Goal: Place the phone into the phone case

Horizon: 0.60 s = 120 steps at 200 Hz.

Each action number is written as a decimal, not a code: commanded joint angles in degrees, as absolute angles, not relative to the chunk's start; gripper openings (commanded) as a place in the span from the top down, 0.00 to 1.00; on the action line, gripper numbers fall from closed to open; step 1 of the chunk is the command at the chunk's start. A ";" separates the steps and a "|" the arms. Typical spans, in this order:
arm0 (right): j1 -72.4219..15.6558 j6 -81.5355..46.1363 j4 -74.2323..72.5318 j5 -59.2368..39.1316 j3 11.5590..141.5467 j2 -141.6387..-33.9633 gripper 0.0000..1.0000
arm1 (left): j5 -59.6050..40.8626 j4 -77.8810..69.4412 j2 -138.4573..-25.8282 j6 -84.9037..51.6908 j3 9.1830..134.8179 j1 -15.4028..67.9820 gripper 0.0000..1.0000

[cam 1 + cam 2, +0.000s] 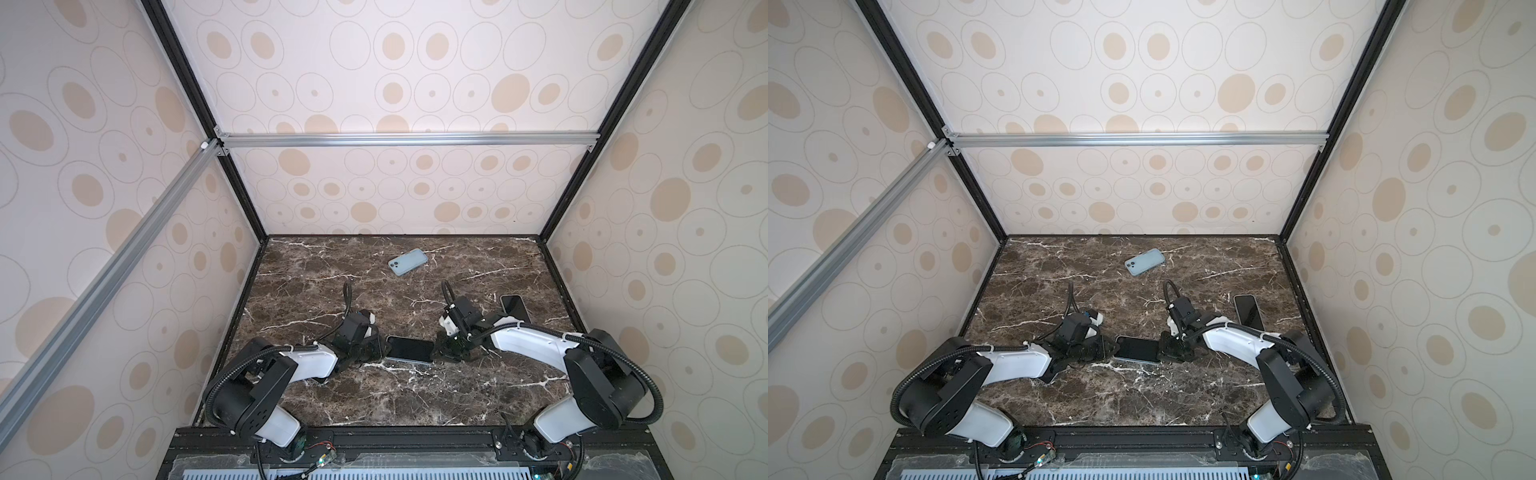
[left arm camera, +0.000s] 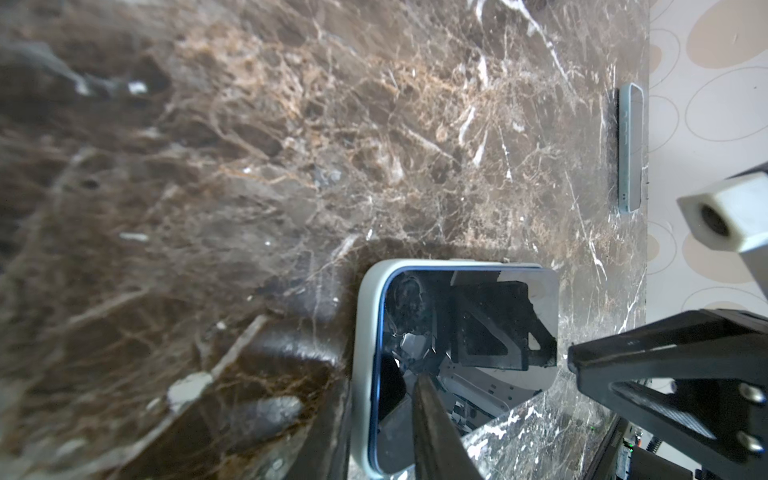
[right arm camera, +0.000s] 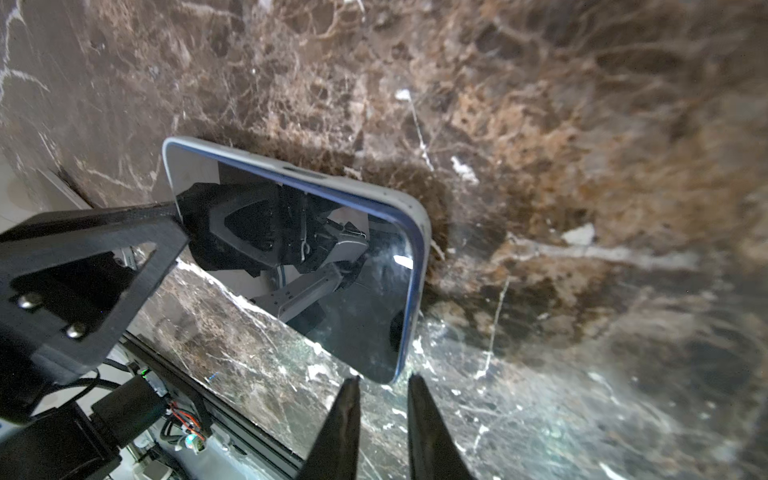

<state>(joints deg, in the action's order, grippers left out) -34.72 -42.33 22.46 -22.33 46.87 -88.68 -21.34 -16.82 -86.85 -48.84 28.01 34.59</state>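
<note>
2 arms start from the near edge of the table (image 1: 374,399), elbows bent outward and white forearms angled in low, wrists dipped toward the middle. Left gripper (image 1: 384,351) sits at the left end of the phone (image 1: 409,349) and right gripper (image 1: 436,353) at its right end, facing each other along it. The phone lies screen up, mid-table, toward the near side, inside a pale case (image 2: 359,353). The case rim shows along 2 edges in both wrist views; no rim shows on the other edges, so can't tell if it is fully seated. Left jaws are narrow and straddle the phone's end, not yet gripping it: 1 finger (image 2: 432,415) lies across the glass, the other sits outside the case rim. Right jaws are narrow too, with a slim gap between the fingers (image 3: 419,415). Their tips are right at the phone's corner; can't tell if they pinch it or only touch. Farther right, near the right wall, a black phone (image 1: 515,306) lies screen up, apart from the arms. Farthest back, mid-table, a blue phone (image 1: 408,262) lies camera side up, at an angle.
</note>
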 commanded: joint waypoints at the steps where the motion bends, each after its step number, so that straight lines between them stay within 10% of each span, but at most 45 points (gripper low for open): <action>1: -35.12 -42.36 21.11 -22.98 45.83 -90.22 0.80 | -22.46 -13.36 -87.25 -47.96 28.78 35.51 0.75; 120: -36.19 -42.64 18.38 -24.78 45.53 -96.08 0.87 | -25.23 -16.60 -89.12 -50.86 28.40 38.02 0.76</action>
